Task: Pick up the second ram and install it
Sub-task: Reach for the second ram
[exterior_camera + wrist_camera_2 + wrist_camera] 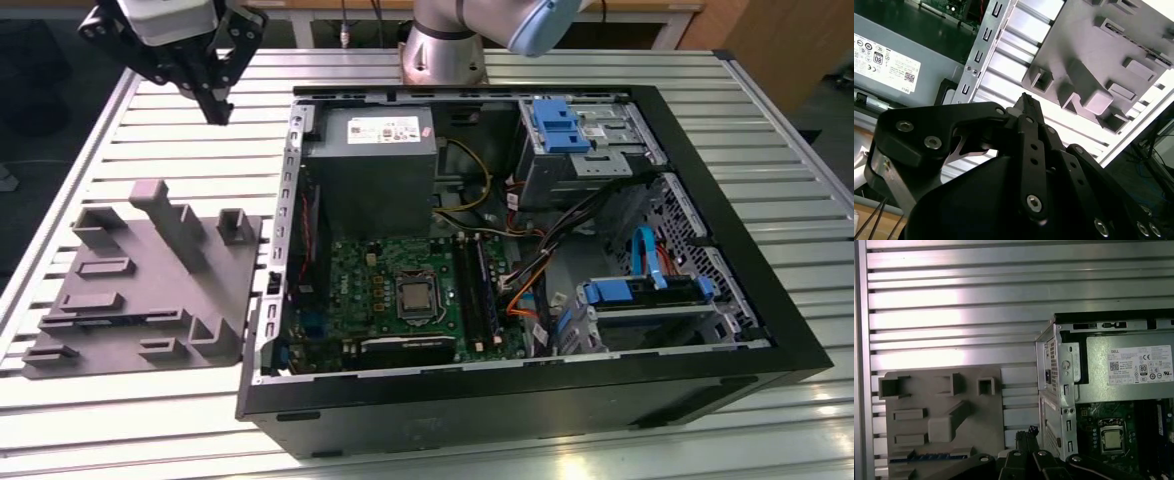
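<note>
Zero grabbed yet, I reckon: gripper (216, 112) hangs at 11 o'clock of the case (534, 395), jaws pinched together on nothing. Second ram (929, 456) looks parked in the tray (134, 290) at 9 o'clock.

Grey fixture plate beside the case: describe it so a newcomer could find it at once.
Start at the open black computer case on the slatted metal table. To the exterior view's left of it lies the grey fixture plate, flat on the slats. Its matte grey surface with upright blocks and slots sets it apart.
</note>
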`<state>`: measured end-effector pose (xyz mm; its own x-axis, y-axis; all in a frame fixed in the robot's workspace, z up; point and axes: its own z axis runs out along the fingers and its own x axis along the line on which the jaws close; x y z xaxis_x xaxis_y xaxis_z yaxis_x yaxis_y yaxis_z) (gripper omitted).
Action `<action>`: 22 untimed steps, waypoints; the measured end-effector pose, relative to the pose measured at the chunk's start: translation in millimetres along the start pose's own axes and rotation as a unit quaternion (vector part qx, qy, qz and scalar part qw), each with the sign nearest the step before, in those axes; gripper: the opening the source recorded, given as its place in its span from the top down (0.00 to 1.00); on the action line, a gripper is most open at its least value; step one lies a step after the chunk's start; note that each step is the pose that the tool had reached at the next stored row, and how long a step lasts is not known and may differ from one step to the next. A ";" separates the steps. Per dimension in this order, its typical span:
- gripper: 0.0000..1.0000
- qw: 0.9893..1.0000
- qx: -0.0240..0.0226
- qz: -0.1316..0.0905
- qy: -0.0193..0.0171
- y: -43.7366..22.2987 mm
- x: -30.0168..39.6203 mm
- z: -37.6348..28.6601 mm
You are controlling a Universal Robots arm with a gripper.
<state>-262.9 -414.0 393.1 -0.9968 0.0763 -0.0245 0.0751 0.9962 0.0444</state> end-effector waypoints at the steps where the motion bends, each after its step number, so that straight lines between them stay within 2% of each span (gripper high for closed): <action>1: 0.89 1.000 0.000 0.000 0.000 -0.6 0.2 0.0; 22: 0.89 1.000 0.000 0.000 0.000 -7.5 7.6 -0.3</action>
<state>-271.0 -420.9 392.9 -0.9968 0.0762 -0.0245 0.0751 0.9962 0.0444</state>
